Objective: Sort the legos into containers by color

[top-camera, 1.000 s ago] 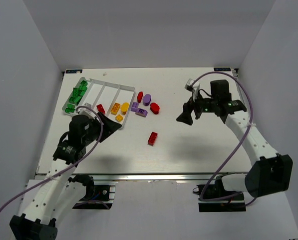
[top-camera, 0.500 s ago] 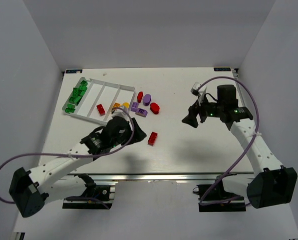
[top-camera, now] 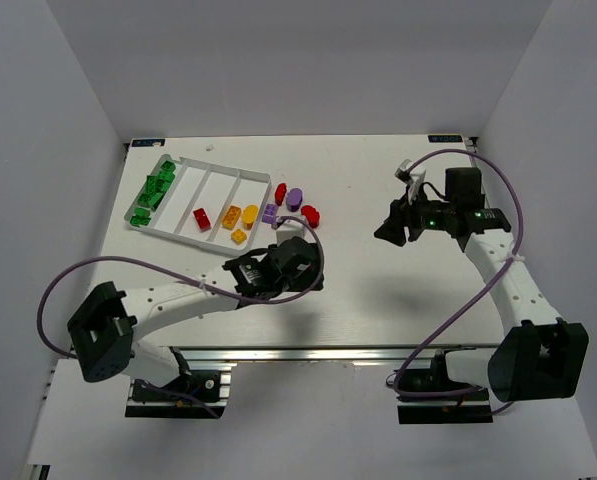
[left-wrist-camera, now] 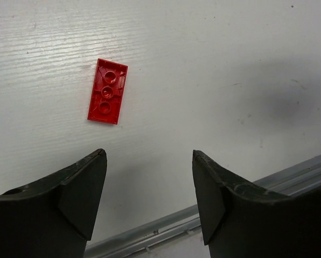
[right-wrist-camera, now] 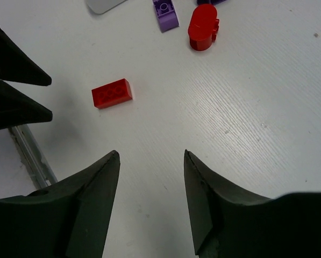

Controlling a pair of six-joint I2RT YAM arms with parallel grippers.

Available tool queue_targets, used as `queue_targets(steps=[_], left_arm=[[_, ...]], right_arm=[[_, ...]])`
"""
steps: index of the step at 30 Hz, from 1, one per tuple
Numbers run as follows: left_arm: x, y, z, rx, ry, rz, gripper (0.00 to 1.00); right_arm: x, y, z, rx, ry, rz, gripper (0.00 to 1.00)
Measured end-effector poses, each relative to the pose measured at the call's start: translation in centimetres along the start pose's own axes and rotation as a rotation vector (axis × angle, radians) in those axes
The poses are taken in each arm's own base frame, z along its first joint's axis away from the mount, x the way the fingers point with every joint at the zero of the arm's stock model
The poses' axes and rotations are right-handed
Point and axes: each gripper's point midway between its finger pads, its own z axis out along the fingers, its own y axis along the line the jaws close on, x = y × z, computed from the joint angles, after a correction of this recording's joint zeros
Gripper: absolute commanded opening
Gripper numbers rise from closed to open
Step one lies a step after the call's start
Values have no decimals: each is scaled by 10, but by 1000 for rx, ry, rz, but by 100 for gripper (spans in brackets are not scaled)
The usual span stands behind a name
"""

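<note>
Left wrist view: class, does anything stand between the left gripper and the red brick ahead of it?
Nothing visible does. The red brick lies flat on the white table, ahead of the left gripper and slightly left of its gap. Only bare table separates them; the jaws stand open and empty.

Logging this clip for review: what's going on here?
Two arms are sorting legos into a white tray. The left gripper hovers open short of a lone red brick on the table, not yet gripped. The right gripper hangs open and empty. Some green bricks sit in one end compartment; purple and red pieces lie loose beside it.
</note>
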Motion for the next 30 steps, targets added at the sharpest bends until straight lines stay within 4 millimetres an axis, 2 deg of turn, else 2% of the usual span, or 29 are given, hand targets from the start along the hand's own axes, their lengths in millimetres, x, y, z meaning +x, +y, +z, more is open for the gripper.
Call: queue_targets(steps=[6,11,20,25,30], left_arm=[[12,-4,27,-60,34,90,73],[21,6,48,-147,61,196,72],[12,10,76,-230,79,362,69],[21,32,94,-286,136,407,64],[22,51,101,-330,172,420,64]], right_arm=[[4,-10,-1,18,6,34,58],[9,-19,7,9,26,72,58],[2,-27,13,4,28,85,58],[5,-29,15,2,35,97,58],[4,-31,16,4,31,96,58]])
